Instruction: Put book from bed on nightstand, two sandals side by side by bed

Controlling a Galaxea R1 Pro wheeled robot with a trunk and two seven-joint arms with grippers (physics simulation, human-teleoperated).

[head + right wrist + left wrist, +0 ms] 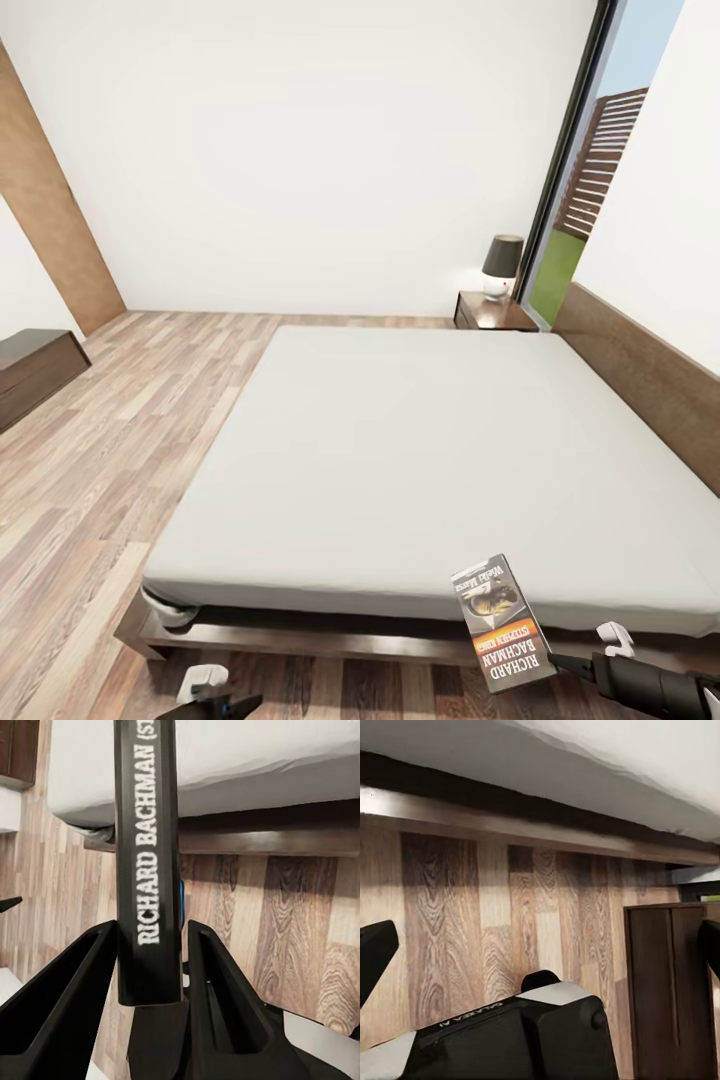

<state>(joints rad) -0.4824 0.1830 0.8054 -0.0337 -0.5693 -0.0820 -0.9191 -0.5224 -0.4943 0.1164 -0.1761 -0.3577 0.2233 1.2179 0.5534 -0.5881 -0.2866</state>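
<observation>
Thin orange-banded Richard Bachman paperback book (501,622) clamped by its spine in the right gripper (150,971), held over the near side edge of the grey-mattressed dark wooden bed (400,450), left gripper (540,945) spread open above brown plank floor (450,922).

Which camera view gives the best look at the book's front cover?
The head view: the book shows its cover photo and orange band there, held up by the right gripper. The right wrist view shows its lettered spine.

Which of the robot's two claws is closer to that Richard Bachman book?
The right. The right gripper is shut on the book, pinching its spine between both fingers by the bed's near edge. The left gripper hangs off to the side over the floor, well clear of it.
</observation>
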